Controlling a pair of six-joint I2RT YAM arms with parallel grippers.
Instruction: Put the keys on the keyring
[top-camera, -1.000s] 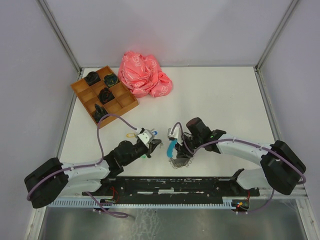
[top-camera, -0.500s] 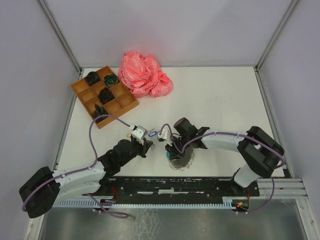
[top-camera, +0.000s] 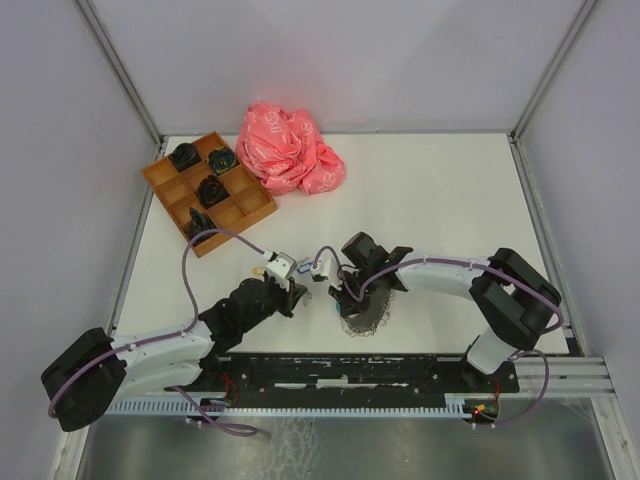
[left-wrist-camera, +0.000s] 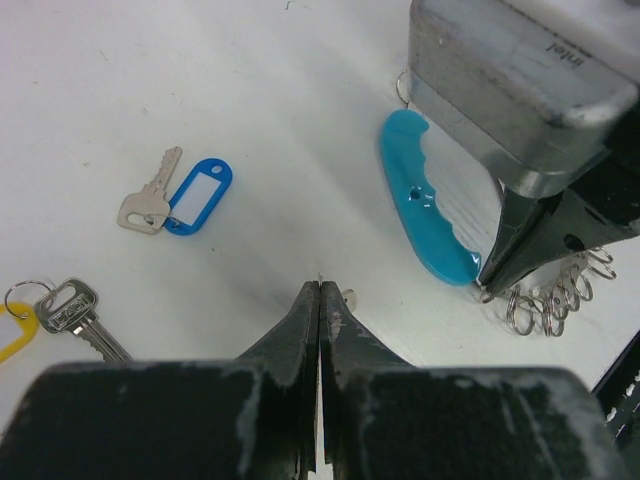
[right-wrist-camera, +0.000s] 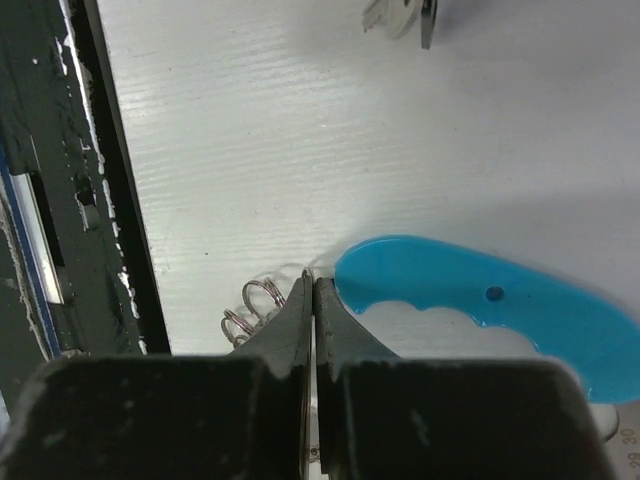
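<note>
Top view, arms: we saw the left gripper (top-camera: 299, 288) and the right gripper (top-camera: 344, 297) nose to nose near the front of the white table (top-camera: 440, 200); their jaws were too small to read here.
Top view, keyring: the keyring (top-camera: 368, 318), a large loop of silvery-grey metal coils with a light blue curved plastic segment, lay under the right gripper, near the table's front edge.
Top view, keys: only specks of colour showed beside the left wrist.
Top view, elsewhere: an orange compartment tray (top-camera: 256, 206) holding dark objects and a crumpled pink plastic bag (top-camera: 288, 148) sat at the back; neither wrist camera showed them.
Left wrist, jaws: pressed together; we could not tell whether they pinched anything.
Left wrist, keys: a small silver key with a blue plastic tag (left-wrist-camera: 176, 194) lay flat, apart from the tips; a silver key with a yellow tag (left-wrist-camera: 62, 308) sat at the left edge.
Left wrist, keyring: the blue segment (left-wrist-camera: 424, 205) lay flat, the right gripper's finger standing at its near end beside the coils.
Right wrist, jaws: pressed together, their tips where the coils meet the blue segment; whether they nipped the wire we could not tell.
Right wrist, extra: a key's edge showed at the top.
</note>
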